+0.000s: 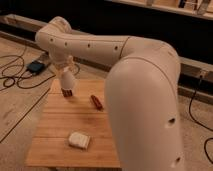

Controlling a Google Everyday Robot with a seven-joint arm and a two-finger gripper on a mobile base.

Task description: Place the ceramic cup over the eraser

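Observation:
My gripper [67, 73] hangs from the white arm over the far left corner of the wooden table [57, 120]. It is shut on the small white ceramic cup [66, 81], which points down. The cup's lower end is over the dark reddish-brown eraser [68, 92], which shows only as a dark strip under the cup. I cannot tell whether the cup rests on the table.
A slim reddish-brown stick [96, 102] lies to the right of the eraser. A pale beige block [79, 140] lies near the table's front. My large white arm [142, 100] hides the table's right side. Cables [15, 75] and a blue device [36, 66] lie on the floor at left.

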